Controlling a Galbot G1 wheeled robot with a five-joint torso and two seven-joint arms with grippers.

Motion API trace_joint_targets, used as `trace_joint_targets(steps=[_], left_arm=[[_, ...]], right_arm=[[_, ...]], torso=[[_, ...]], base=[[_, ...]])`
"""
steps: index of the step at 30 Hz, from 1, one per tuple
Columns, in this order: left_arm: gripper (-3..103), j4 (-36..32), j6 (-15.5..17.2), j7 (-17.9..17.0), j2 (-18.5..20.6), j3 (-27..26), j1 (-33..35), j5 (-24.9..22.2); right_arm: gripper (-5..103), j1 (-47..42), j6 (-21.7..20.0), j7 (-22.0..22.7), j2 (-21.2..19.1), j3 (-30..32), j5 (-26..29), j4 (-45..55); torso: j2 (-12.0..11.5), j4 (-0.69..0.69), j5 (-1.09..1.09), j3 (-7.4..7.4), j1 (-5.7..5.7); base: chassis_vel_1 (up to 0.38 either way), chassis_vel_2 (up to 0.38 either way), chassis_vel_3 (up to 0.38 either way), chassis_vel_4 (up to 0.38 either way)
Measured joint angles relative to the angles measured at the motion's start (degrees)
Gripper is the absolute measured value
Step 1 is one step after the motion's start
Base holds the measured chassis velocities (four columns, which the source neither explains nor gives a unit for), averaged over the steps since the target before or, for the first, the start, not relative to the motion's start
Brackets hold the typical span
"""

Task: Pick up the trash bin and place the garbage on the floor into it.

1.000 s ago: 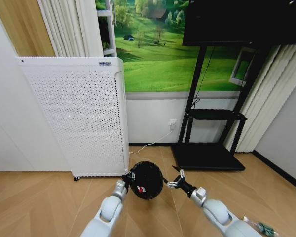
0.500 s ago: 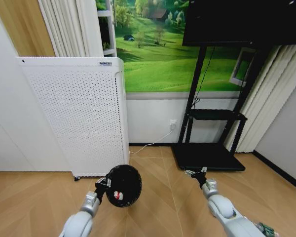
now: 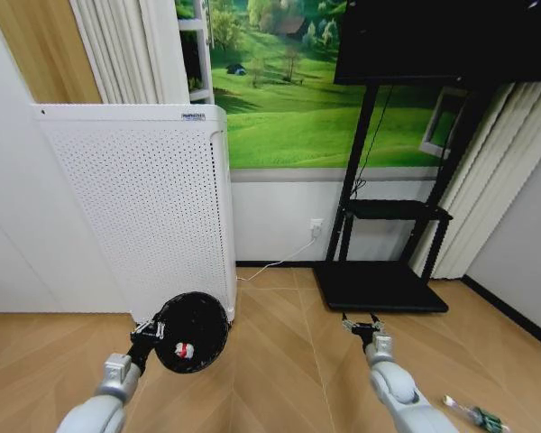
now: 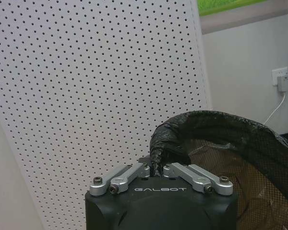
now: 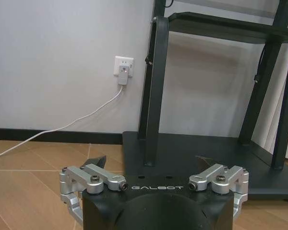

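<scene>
The trash bin (image 3: 191,332), small, black and bag-lined, hangs above the floor in front of the white perforated appliance (image 3: 140,207). My left gripper (image 3: 150,331) is shut on its rim; the left wrist view shows the left gripper (image 4: 157,168) pinching the bagged rim of the bin (image 4: 221,128). A red-and-white lump of garbage (image 3: 185,349) lies inside the bin. A green-and-white bottle-like piece of garbage (image 3: 476,416) lies on the floor at the lower right. My right gripper (image 3: 361,322) stands open and holds nothing, seen over the floor by the stand's base in the right wrist view (image 5: 150,162).
A black TV stand (image 3: 379,284) with a flat base stands at the back right. A white cable runs to a wall socket (image 5: 123,67). Curtains hang at the far right, and wood floor lies between my arms.
My left arm has carried the bin leftward, toward the white appliance. My right gripper has drawn away from the bin to the right, and stays open.
</scene>
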Motion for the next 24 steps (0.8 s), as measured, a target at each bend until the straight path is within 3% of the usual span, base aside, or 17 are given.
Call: trace_joint_targets(steps=[12, 24], left_arm=[[6, 1.07, -0.53, -0.19, -0.51, -0.04, -0.56, 0.51], [6, 1.73, -0.66, -0.23, -0.81, 0.5, -1.15, 0.53]], right_arm=[[100, -0.12, 0.08, -0.55, -0.38, -0.09, 2.03, 0.34], [100, 0.34, 0.4, -1.5, -0.74, -0.55, 2.22, -0.59]], torso=[[0.0, 0.03, 0.01, 0.0, 0.0], [0.0, 0.05, 0.03, 0.0, 0.0]], base=[[-0.016, -0.009, 0.008, 0.003], [-0.174, -0.156, 0.164, 0.178]])
